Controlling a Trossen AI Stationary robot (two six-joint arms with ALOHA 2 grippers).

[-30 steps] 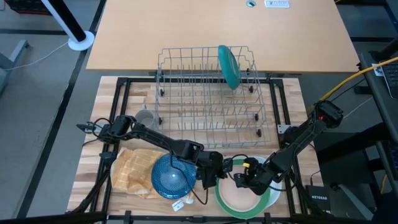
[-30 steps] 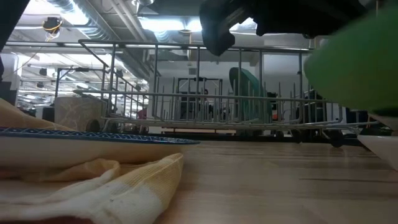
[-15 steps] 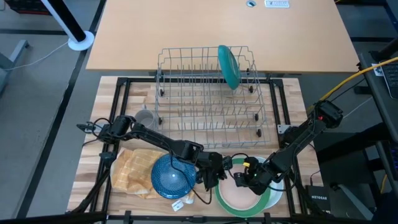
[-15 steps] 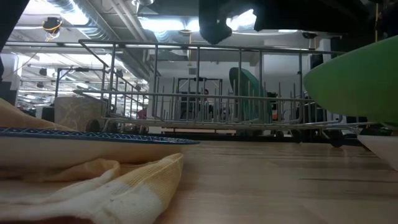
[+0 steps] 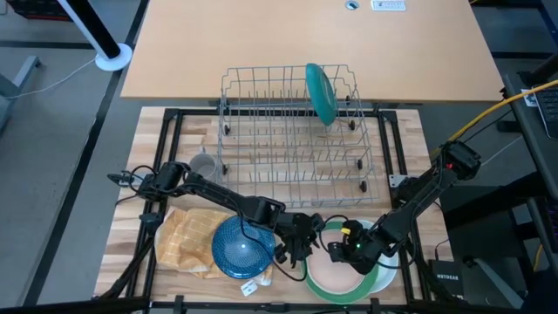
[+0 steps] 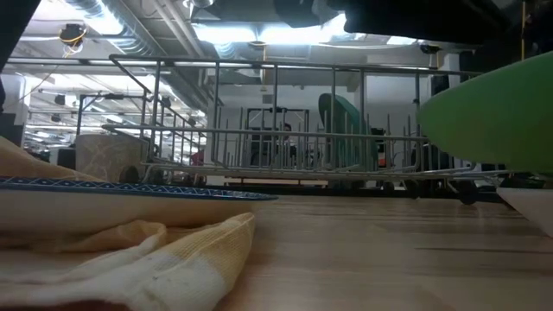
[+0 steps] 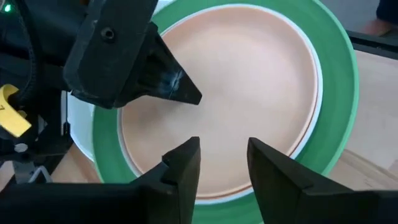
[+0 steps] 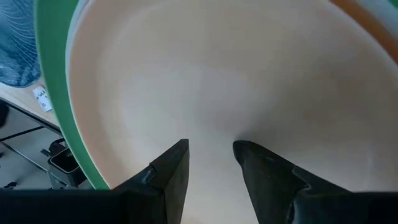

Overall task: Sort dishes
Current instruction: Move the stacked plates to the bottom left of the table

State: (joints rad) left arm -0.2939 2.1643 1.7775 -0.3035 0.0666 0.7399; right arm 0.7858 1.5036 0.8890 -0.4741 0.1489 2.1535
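Observation:
A green plate (image 5: 318, 286) with a peach plate (image 7: 249, 74) inside it lies near the table's near edge, tilted in the low view (image 6: 492, 112), over a white plate (image 6: 527, 203). My right gripper (image 5: 338, 251) reaches over its middle. My left gripper (image 5: 301, 247) is open, and its fingers (image 7: 186, 165) hover over the green plate's left rim without touching it. A blue plate (image 5: 240, 249) rests on the yellow checked cloth (image 5: 183, 235). A teal plate (image 5: 321, 92) stands on edge in the wire rack (image 5: 288, 139). The grey mug (image 5: 203, 166) stands left of the rack. My right gripper is above the middle of the green plate, coming low from the table's right and pointing left. One finger (image 7: 177, 90) lies over the plate's inner face. So does the other finger. The plate is tilted, with one side raised off the table.
The wire rack fills the middle of the table behind both grippers. The cloth with the blue plate (image 6: 130, 187) lies close to the left of my left gripper. A small white tag lies near the table's near edge (image 5: 253, 286). Bare wood lies between the rack and the plates.
My left gripper has turned and opened a little. In the low view the raised side of the green plate has come down somewhat. The dark gripper above it has drawn toward the top of the picture.

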